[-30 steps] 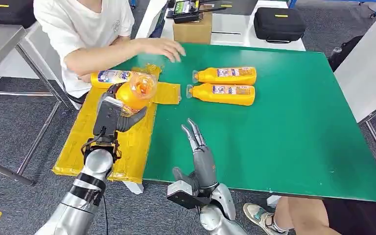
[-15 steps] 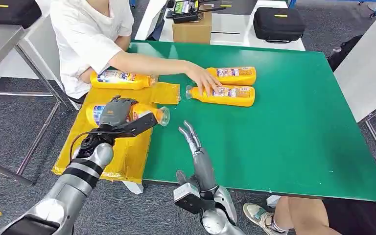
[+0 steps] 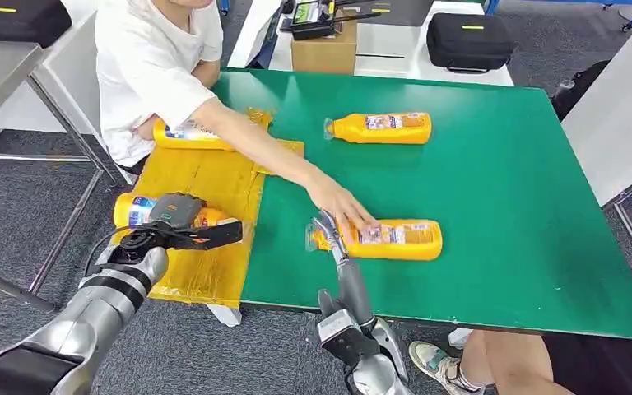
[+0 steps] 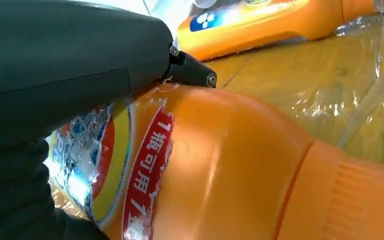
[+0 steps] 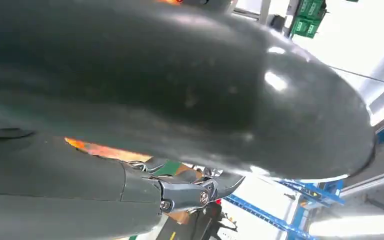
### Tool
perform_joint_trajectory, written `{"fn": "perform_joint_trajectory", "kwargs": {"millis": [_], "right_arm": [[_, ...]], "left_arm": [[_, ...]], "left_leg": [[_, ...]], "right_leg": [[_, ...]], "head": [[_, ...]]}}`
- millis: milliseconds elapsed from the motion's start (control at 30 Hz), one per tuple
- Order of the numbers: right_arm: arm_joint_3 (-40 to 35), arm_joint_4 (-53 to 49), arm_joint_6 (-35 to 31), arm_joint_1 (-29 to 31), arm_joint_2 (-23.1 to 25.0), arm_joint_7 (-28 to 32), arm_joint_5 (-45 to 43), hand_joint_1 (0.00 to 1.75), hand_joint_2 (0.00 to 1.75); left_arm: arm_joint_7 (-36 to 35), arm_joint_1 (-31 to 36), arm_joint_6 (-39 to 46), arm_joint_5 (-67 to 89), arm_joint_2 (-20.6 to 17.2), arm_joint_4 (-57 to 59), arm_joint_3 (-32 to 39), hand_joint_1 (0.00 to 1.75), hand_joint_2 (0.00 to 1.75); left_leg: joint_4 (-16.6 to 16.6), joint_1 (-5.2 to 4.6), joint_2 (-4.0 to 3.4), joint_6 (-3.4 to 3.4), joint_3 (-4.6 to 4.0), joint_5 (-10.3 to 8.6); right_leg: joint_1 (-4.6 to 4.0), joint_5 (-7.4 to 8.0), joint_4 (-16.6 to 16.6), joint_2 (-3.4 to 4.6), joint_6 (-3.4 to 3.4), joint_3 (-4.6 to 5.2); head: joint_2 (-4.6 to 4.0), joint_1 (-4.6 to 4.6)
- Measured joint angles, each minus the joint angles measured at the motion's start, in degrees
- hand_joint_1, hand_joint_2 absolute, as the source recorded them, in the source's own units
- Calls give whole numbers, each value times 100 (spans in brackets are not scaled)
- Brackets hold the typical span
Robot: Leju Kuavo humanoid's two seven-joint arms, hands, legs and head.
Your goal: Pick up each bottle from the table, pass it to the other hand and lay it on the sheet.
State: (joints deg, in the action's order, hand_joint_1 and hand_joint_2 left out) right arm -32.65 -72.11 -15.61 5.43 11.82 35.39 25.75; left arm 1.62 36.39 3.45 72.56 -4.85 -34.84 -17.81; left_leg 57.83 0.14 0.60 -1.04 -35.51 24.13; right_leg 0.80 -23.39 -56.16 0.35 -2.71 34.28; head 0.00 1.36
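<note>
Laying the second bottle on the yellow sheet (image 3: 206, 177), with two bottles left on the green desk (image 3: 494, 206).

One bottle (image 3: 183, 134) was already laid at the far edge of the sheet; another (image 3: 136, 211) was gripped by the left robot hand (image 3: 183, 224) low over the sheet's near part. The right robot hand (image 3: 333, 239) was stretched out, holding nothing, its fingertips high above the desk, while a person's hand (image 3: 341, 206) was touching a desk bottle. The last bottle (image 3: 383, 127) was lying further back. On the held bottle's label, Chinese characters "1瓶可用" were partly readable.
</note>
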Motion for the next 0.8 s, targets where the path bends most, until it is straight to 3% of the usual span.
{"fn": "perform_joint_trajectory", "kwargs": {"millis": [67, 100, 133, 167, 233, 467, 800], "right_arm": [[15, 0, 7, 0, 2, 2, -4, 0, 0], [22, 0, 9, 0, 4, 4, -4, 0, 0], [31, 0, 20, 0, 4, 11, -7, 0, 0], [39, 0, 50, 1, 7, 20, -26, 0, 0], [52, 2, 68, 3, 11, 44, -57, 0, 0], [107, 87, 153, 105, 57, 160, -223, 0, 0], [120, 441, 46, 283, 96, 430, -500, 0, 0]], "left_arm": [[2, 23, 0, -2, -2, 44, -2, 110, 175], [9, 35, -9, -2, -2, 63, -2, 70, 175], [41, 53, -61, -15, -2, 87, -2, 56, 175], [87, 75, -135, -56, -2, 107, -2, 28, 175], [195, 129, -330, -142, -2, 181, -2, 0, 175], [527, 474, -1113, -462, -28, 614, -66, 0, 175], [1768, 514, -2946, -3150, -33, 634, 489, 0, 175]], "left_leg": [[0, 0, 0, 0, 2, 0], [0, 0, 0, 0, 3, 0], [0, 0, 0, 0, 4, 0], [0, 1, 0, 0, 5, 0], [0, 1, 0, 0, 5, 0], [0, 0, -1, 0, 12, 0], [0, 1, -1, 0, 18, 0]], "right_leg": [[0, 0, 0, 0, 0, -2], [0, 0, 0, 0, 0, -3], [-1, 0, 0, 0, 0, -4], [-1, 0, -1, 0, 0, -4], [-1, 0, -2, 0, 0, -4], [0, 0, -4, 1, 0, -15], [-1, 0, -4, 0, 0, -18]], "head": [[-2, 0], [0, 0], [0, 0], [0, 0], [0, 2], [0, 0], [-2, -2]]}}
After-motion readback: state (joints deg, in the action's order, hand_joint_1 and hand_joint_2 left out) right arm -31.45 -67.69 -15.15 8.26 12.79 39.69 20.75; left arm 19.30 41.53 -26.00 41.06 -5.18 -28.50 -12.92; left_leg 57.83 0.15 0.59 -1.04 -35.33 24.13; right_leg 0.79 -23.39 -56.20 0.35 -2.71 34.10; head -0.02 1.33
